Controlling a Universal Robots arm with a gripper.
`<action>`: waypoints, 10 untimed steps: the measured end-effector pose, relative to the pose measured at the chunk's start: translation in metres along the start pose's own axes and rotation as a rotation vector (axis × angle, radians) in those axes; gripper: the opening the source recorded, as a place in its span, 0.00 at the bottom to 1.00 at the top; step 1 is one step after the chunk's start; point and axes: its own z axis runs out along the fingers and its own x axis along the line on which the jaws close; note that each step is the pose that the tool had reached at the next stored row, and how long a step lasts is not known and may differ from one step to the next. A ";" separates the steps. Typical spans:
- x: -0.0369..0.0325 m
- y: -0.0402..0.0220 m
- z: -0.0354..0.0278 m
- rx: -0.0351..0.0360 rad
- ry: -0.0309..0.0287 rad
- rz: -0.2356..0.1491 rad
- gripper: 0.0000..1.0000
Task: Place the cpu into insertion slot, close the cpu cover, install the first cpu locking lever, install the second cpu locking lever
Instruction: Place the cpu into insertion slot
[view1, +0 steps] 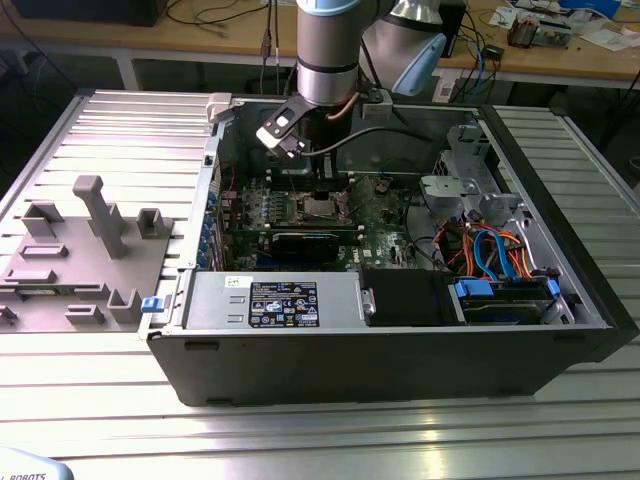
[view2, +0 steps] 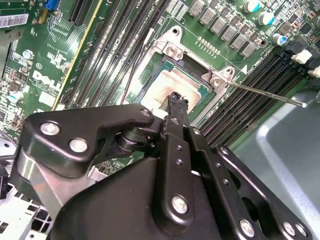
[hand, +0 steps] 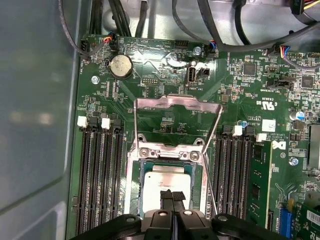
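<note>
The cpu (hand: 165, 181) (view2: 172, 82) lies flat in the insertion slot (hand: 131, 182) (view2: 150, 75) on the green circuit board (hand: 240, 90). The slot (view1: 318, 207) sits mid-board in the exterior view. The cpu cover (hand: 177, 101) is swung open and stands back from the slot, its window showing the board behind. My gripper (hand: 173, 195) (view2: 177, 98) (view1: 320, 188) hangs straight over the chip, fingers pressed together with nothing between them. Their tips are at or just above the chip's silver top. A thin locking lever (hand: 210, 180) (view2: 265, 93) sticks out unlatched beside the slot.
The board lies in an open black computer case (view1: 400, 350) on a ribbed metal table. Black memory slots (hand: 102, 175) (hand: 227, 170) flank the socket. Cables (view1: 490, 250) and a drive cage (view1: 460, 170) crowd the exterior view's right. A grey fixture plate (view1: 80, 250) is on its left.
</note>
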 end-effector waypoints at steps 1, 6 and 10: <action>-0.0002 0.0000 0.0001 -0.0001 0.0002 -0.001 0.11; -0.0013 0.0002 -0.0097 -0.0002 0.0001 -0.004 0.11; -0.0016 0.0005 -0.0188 -0.0001 0.0001 -0.004 0.11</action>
